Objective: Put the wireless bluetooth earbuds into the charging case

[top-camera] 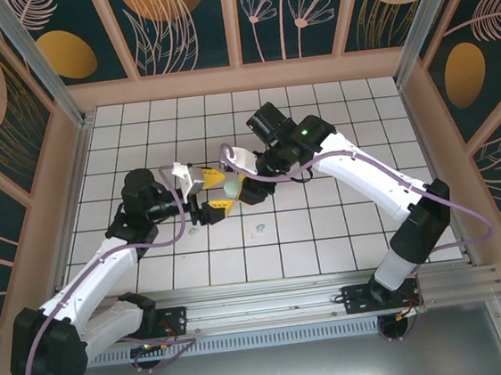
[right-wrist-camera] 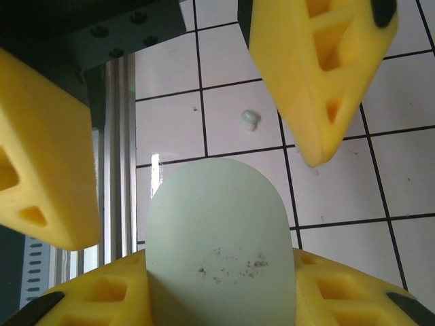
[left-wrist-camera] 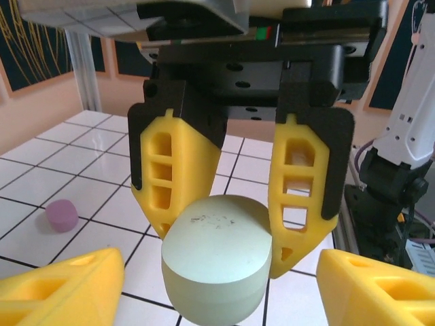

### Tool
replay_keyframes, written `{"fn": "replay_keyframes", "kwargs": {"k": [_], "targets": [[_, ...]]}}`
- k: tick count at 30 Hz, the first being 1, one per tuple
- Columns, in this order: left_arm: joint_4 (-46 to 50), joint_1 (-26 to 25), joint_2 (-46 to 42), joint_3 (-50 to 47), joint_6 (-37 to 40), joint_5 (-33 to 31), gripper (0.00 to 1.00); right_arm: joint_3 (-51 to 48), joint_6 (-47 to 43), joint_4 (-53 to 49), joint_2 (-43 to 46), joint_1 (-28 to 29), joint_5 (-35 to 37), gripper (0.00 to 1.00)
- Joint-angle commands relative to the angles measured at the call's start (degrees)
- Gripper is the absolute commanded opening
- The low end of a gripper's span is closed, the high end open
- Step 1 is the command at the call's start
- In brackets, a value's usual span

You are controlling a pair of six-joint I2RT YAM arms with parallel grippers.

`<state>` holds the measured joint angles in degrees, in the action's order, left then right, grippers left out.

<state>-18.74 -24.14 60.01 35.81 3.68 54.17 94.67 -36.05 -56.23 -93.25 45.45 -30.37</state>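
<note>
The left wrist view looks straight at the right gripper (left-wrist-camera: 226, 246): its two yellow fingers (left-wrist-camera: 166, 173) are pressed on opposite sides of the charging case (left-wrist-camera: 217, 272), a pale green, round-edged puck held clear of the tiles. The same view shows a pale purple puck (left-wrist-camera: 62, 216) lying on a white tile, low and off to one side of those fingers, well apart from them. The right wrist view adds the other side. The case stands up from between the right gripper's own fingers. The left gripper (right-wrist-camera: 194, 198) is spread wide, one finger on each side of the case with tile showing in both gaps, so it straddles the case without touching it. Beyond the case, nearer one of the left gripper's fingers, a mint green earbud (right-wrist-camera: 250, 119) lies alone on a tile. From the top view the two grippers meet nose to nose over the middle of the table (top-camera: 327, 233), the case between them. The flat face of the case carries a scatter of fine dark specks, too small to read as lettering.
</note>
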Motion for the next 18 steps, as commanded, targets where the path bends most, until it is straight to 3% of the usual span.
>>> {"fn": "replay_keyframes", "kwargs": {"k": [1,10,18], "targets": [[2.9,-0.3,1.4,2.2,1.4,2.8,0.70,1.8,-0.2,-1.9,2.0,0.8,1.5,0.26],[2.8,-0.3,2.7,1.7,1.1,3.5,0.70,1.3,-0.8,-1.0,3.4,1.0,1.8,0.25],[2.8,-0.2,2.6,2.1,1.0,4.4,0.54,0.5,-1.0,-0.8,3.5,1.0,1.7,0.26]]}}
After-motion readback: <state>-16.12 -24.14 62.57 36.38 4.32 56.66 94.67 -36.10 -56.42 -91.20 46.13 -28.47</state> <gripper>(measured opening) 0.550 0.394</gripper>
